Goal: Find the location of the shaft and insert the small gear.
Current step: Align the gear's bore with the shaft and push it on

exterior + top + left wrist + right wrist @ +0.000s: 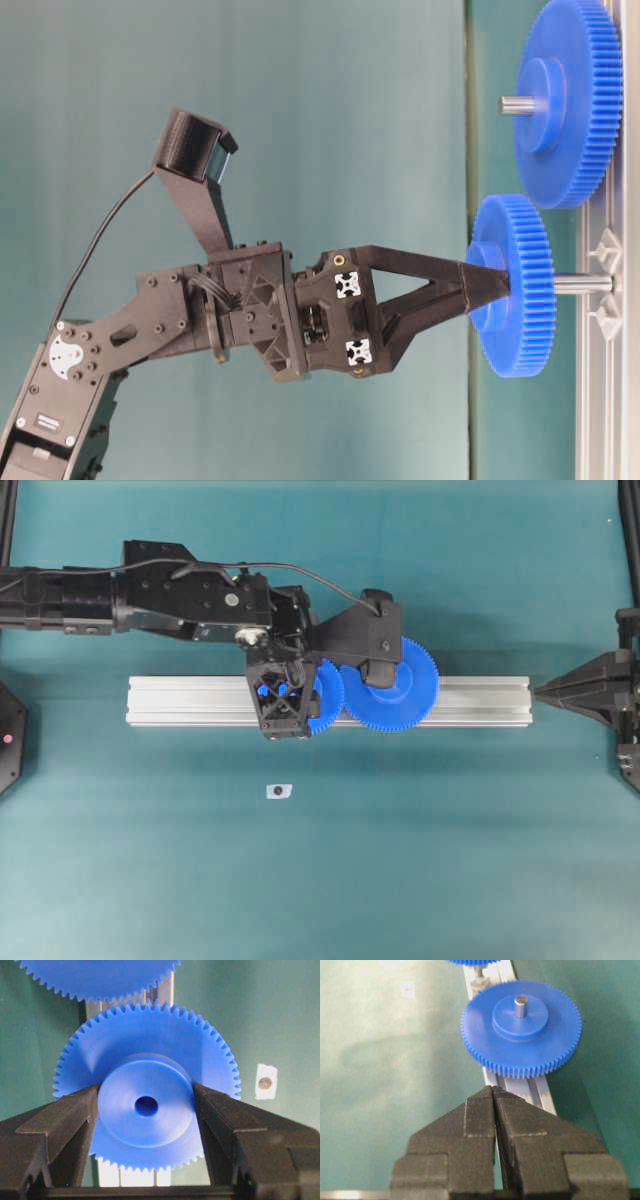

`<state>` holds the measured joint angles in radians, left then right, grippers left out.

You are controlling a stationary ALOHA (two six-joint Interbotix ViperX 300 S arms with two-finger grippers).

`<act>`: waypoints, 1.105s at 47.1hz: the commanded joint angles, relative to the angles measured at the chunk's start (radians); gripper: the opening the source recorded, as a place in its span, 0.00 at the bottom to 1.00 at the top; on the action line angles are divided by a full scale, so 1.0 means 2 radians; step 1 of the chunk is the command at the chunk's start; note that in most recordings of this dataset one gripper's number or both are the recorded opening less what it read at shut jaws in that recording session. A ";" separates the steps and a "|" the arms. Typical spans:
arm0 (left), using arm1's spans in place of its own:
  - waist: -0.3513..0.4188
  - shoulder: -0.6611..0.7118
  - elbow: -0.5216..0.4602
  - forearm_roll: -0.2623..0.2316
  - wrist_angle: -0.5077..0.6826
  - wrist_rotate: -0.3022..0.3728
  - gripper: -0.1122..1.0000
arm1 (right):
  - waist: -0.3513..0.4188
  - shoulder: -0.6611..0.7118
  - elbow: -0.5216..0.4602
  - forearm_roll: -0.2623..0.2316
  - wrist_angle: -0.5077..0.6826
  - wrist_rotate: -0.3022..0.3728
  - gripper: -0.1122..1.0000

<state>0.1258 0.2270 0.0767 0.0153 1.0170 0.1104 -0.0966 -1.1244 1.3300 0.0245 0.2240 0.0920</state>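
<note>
My left fingers (pixel 70 1125) are spread fairly wide and press on both sides of the round hub of the small gear (pixel 146 1105). One finger is on each side of the hub, and I can see the dark hole in its middle between them. I am holding this gear right over the silver rail (pixel 180 702) that lies on the green table (pixel 400 860).

From the side, the shaft (pixel 582 284) sticks out of the rail, and the small gear sits on its tip, not pushed all the way to the rail. The big gear (pixel 395 685) is just beside it on its own pin, and their teeth are very close together.

My right fingers (pixel 493 1110) are pressed together and hold nothing. They are off at the far end of the rail, well away from the gears.
</note>
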 commanded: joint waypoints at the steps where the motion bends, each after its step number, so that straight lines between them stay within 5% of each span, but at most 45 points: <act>1: 0.012 -0.005 -0.003 0.004 0.004 0.003 0.67 | -0.002 0.003 -0.005 0.000 -0.003 0.005 0.13; 25: -0.006 -0.002 -0.010 0.005 0.018 -0.018 0.80 | -0.002 0.003 -0.003 0.000 -0.005 0.011 0.13; 52: -0.005 0.002 -0.031 0.005 0.036 -0.018 0.81 | -0.002 0.003 -0.005 0.000 -0.004 0.011 0.13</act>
<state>0.1166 0.2470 0.0414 0.0215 1.0907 0.0752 -0.0966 -1.1244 1.3330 0.0230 0.2194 0.1043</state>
